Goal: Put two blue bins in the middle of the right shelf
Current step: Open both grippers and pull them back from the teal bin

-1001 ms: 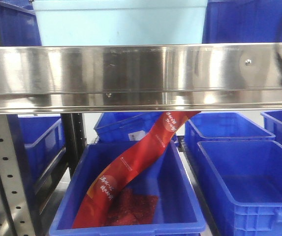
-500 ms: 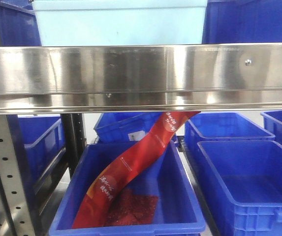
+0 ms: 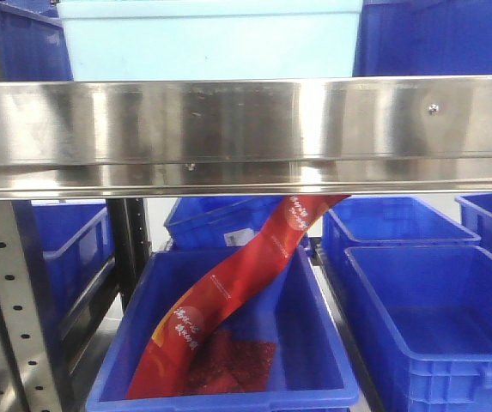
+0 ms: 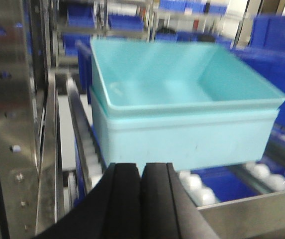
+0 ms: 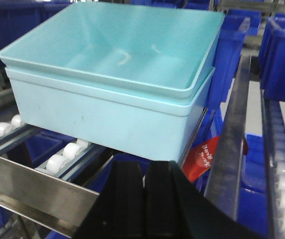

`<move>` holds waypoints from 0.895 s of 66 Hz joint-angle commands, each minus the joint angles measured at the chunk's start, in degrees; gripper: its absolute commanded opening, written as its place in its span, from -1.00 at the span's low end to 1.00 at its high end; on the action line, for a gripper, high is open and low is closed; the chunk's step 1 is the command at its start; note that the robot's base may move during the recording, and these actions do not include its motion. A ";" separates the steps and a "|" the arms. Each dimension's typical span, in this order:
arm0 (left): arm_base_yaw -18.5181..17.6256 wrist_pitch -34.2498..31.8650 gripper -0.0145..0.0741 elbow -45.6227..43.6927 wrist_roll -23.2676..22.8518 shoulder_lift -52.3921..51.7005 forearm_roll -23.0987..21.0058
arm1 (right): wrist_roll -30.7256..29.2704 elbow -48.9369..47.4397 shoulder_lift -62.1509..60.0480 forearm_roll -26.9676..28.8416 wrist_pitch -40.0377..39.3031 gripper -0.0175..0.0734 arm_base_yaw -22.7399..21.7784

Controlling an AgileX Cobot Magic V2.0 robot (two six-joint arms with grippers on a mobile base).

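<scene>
Jaws of both grippers pressed together, empty, before two nested light-blue bins point(image 5: 112, 74); red banner's point(image 3: 228, 292) writing illegible.

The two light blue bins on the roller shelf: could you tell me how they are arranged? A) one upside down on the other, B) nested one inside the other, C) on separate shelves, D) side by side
B: both wrist views show the upper light blue bin seated inside the lower light blue bin, rims stacked, on the rollers.
</scene>
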 commanded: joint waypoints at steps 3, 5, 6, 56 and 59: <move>-0.48 -1.09 -0.92 0.37 0.14 -3.45 0.27 | -0.26 0.47 -5.84 -0.44 -0.83 -0.98 -0.10; -0.48 -1.09 -0.92 0.37 0.14 -4.12 0.27 | -0.26 0.47 -7.58 -0.44 -0.83 -0.98 -0.10; -0.48 -1.09 -0.92 0.37 0.14 -4.29 0.27 | -0.26 0.47 -8.16 -0.44 -0.94 -0.98 -0.10; -0.48 -1.92 -0.92 0.37 0.14 -4.85 0.27 | -13.88 6.89 -23.15 6.77 1.60 -0.98 -4.56; -0.48 -1.92 -0.92 0.37 0.14 -4.85 0.27 | -16.18 10.73 -25.68 8.59 1.20 -0.98 -7.72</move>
